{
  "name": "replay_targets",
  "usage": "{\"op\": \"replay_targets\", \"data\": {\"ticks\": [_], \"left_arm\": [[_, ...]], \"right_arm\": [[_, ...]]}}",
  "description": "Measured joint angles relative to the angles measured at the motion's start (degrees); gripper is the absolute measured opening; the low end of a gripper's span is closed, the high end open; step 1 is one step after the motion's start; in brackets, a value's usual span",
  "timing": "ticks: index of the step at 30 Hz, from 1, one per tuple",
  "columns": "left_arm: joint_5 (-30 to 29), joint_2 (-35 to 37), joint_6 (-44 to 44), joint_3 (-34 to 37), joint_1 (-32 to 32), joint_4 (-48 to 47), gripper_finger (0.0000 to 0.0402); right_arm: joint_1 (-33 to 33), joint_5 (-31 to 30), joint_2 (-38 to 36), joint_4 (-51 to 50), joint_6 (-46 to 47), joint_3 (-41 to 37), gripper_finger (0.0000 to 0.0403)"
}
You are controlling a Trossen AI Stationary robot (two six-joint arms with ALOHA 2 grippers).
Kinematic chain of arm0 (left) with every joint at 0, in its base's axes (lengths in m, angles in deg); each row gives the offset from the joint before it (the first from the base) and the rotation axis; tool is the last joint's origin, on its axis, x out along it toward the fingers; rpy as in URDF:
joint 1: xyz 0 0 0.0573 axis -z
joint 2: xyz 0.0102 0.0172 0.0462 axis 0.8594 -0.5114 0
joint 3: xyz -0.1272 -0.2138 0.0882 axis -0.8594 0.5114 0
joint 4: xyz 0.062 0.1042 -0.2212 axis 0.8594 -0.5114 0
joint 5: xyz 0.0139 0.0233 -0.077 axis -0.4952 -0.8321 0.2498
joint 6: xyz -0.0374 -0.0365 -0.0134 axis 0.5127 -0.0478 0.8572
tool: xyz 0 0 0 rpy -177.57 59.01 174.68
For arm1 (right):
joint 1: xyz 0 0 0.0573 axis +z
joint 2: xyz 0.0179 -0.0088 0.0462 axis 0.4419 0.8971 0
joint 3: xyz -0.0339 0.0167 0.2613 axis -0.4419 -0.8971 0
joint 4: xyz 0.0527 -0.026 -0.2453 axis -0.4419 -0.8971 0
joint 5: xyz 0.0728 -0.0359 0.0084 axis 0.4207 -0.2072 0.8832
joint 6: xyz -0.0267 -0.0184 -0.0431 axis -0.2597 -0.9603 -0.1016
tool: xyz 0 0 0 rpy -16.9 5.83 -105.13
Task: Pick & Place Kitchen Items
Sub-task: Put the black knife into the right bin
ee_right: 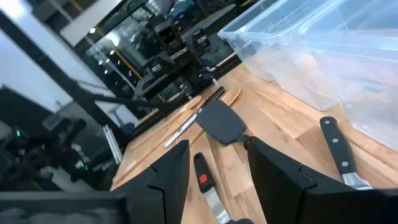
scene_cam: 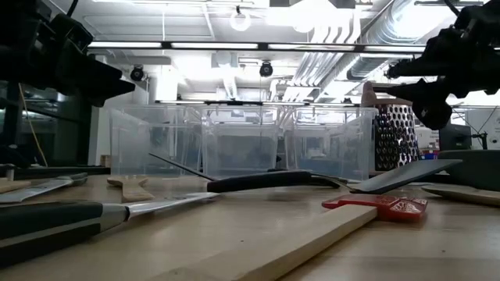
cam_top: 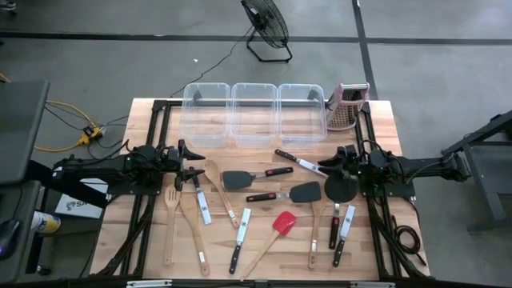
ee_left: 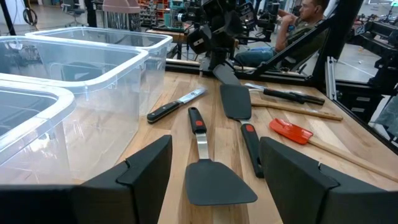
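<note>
Left gripper (cam_top: 188, 164) is idling spread, empty, near the table's left edge | right gripper (ee_right: 214, 163) is hovering part-spread over a black turner (cam_top: 307, 192), seemingly lining up your pick | bins (cam_top: 254, 112) are waiting along the far edge

Even, diffuse light falls from overhead in the high view, with only faint, soft shadows under the utensils on the wooden table (cam_top: 264, 240). In the low view, ceiling lights (scene_cam: 242, 19) at twelve o'clock blow out to white glare, leaving the arms as dark silhouettes; the nearest knife (scene_cam: 86, 218) at seven o'clock is out of focus. The clear bins (ee_left: 68, 74) show pale highlights along their rims. The right wrist view is smeared and tilted, its corners soft.
</note>
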Motion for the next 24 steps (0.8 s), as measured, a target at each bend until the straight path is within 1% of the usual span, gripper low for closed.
{"op": "replay_targets", "data": {"ticks": [5, 10, 14, 19, 24], "left_arm": [[0.0, 0.0, 0.0, 0.0, 0.0, 0.0, 0.0239], [0.0, 0.0, 0.0, 0.0, 0.0, 0.0, 0.0239], [0.0, 0.0, 0.0, 0.0, 0.0, 0.0, 0.0239], [0.0, 0.0, 0.0, 0.0, 0.0, 0.0, 0.0239], [0.0, 0.0, 0.0, 0.0, 0.0, 0.0, 0.0239]], "right_arm": [[0.0, 0.4, 0.2, -0.6, 0.5, 0.5, 0.0156], [0.0, -0.1, 2.8, -2.8, -3.7, 3.8, 0.0156], [0.0, -0.1, 6.3, -7.4, -6.8, 6.5, 0.0156], [0.0, -0.4, 11.6, -8.4, -13.1, 7.8, 0.0156], [0.0, -4.4, 16.0, -8.0, -13.7, 8.1, 0.0156]]}}
